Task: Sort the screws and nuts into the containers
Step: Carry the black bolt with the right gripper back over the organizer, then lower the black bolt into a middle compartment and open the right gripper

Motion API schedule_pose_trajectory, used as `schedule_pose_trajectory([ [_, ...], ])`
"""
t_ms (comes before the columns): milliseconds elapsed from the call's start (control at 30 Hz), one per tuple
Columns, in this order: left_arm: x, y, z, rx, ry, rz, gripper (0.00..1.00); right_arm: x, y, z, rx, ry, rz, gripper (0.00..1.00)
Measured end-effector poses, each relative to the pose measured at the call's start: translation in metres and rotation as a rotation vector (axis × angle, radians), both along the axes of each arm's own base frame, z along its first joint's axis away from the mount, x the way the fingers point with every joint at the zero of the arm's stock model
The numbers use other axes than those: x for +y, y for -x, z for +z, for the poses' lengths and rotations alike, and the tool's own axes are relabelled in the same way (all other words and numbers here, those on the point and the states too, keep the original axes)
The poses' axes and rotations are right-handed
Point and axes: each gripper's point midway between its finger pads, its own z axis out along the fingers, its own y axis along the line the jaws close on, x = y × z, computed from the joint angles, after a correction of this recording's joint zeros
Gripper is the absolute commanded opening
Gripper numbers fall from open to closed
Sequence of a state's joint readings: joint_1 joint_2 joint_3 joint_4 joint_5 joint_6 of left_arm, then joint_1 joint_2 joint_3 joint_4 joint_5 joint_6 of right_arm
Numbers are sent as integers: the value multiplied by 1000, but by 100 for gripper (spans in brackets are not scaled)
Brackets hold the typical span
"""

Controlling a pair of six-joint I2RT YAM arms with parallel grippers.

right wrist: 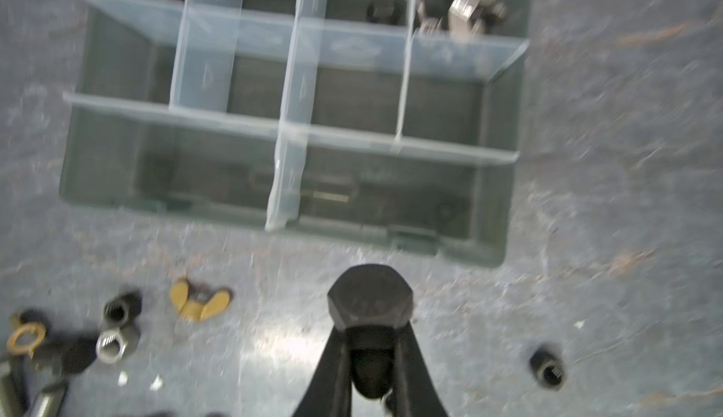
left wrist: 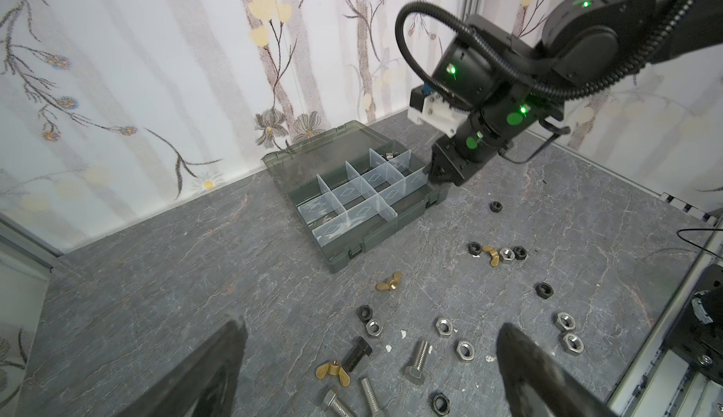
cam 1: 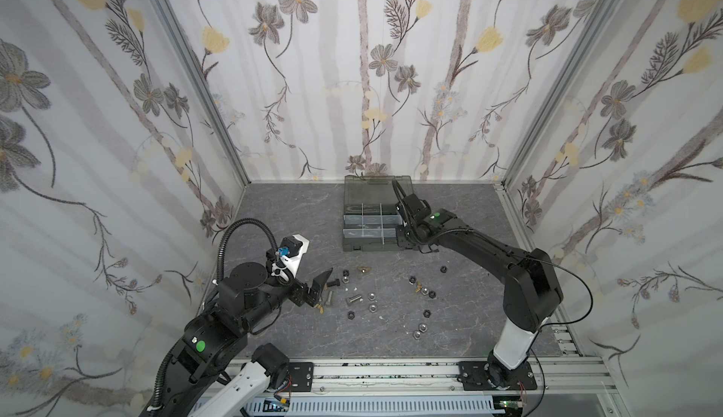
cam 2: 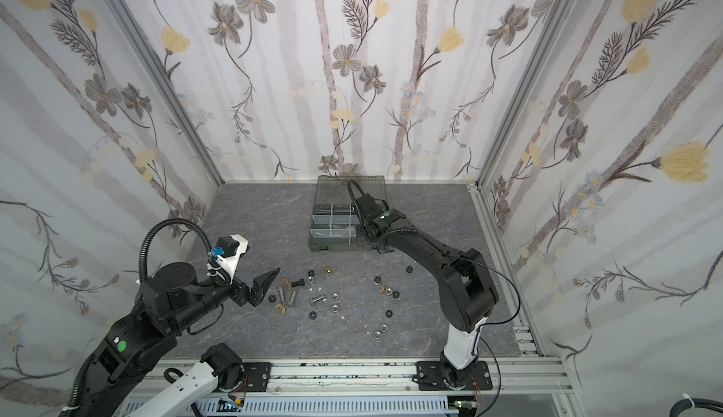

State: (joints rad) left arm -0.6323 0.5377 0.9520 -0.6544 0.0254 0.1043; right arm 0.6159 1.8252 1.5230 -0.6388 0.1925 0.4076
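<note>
Your right fingers (right wrist: pixel 339 356) are pinching a black hex bolt (right wrist: pixel 369 297) by its shank, just under the head, and the head sticks out past the tips. The bolt is outside the organiser case (right wrist: pixel 98 184), just beside its front wall and toward the right-hand corner. In both top views the right wrist covers that corner, so the bolt is hidden there. You cannot tell how high it hangs over the tabletop (cam 1: pixel 297 215).

The case lies open near the back wall with its smoky lid (cam 1: pixel 375 188) tipped back. Clear dividers (left wrist: pixel 352 192) split it into small compartments. Some silver pieces (right wrist: pixel 463 4) lie in the back right corner compartment and a dark piece (right wrist: pixel 381 12) in the one beside it; both are too blurred to name.

Your left fingers (cam 1: pixel 321 281) are spread wide above the left edge of the loose scatter. In the left wrist view, a loose black bolt (left wrist: pixel 357 356) lies between them, touching a brass wing nut (left wrist: pixel 332 370). A silver bolt (left wrist: pixel 418 362) lies just beside these, and two more silver bolts (left wrist: pixel 371 395) lie at the frame edge.

Silver hex nuts (left wrist: pixel 443 326) and black hex nuts (left wrist: pixel 364 312) are strewn across the tabletop. A second wing nut (left wrist: pixel 389 282) lies alone nearer the case. A third wing nut (left wrist: pixel 491 254) sits in a tight cluster of nuts. A lone black nut (left wrist: pixel 496 206) lies near your right fingers.
</note>
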Motion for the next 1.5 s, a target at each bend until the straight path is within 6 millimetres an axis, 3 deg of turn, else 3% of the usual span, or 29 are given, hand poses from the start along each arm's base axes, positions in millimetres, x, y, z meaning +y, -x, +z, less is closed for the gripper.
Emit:
schedule_pose_trajectory([
  [167, 0, -4, -5, 4, -9, 13, 100, -1, -62, 30, -108, 21, -19, 9],
  [300, -2, -7, -11, 19, -21, 13, 100, 7, -104, 41, -178, 13, -28, 9],
  [400, -4, -9, -14, 32, -29, 14, 100, 17, -134, 39, -214, -2, -23, 9],
  [533, -5, -11, -13, 35, -31, 14, 100, 27, -156, 25, -225, -11, -14, 9],
  [667, -6, -12, -14, 40, -35, 14, 100, 35, -165, -4, -194, -16, -1, 9],
  [833, -6, -13, -15, 46, -36, 16, 100, 45, -161, -48, -110, -17, 31, 10],
  [1000, -6, -14, -14, 47, -32, 18, 100, 44, -152, -73, -51, -7, 38, 12],
  [1167, -5, -14, -13, 47, -30, 26, 100, 44, -151, -80, -45, -6, 38, 17],
  [1300, -2, -14, -17, 54, -20, 46, 100, 44, -153, -84, -52, -14, 31, 33],
  [1500, 8, -10, -19, 35, 23, 88, 100, 43, -143, -79, -58, -25, 41, 47],
])
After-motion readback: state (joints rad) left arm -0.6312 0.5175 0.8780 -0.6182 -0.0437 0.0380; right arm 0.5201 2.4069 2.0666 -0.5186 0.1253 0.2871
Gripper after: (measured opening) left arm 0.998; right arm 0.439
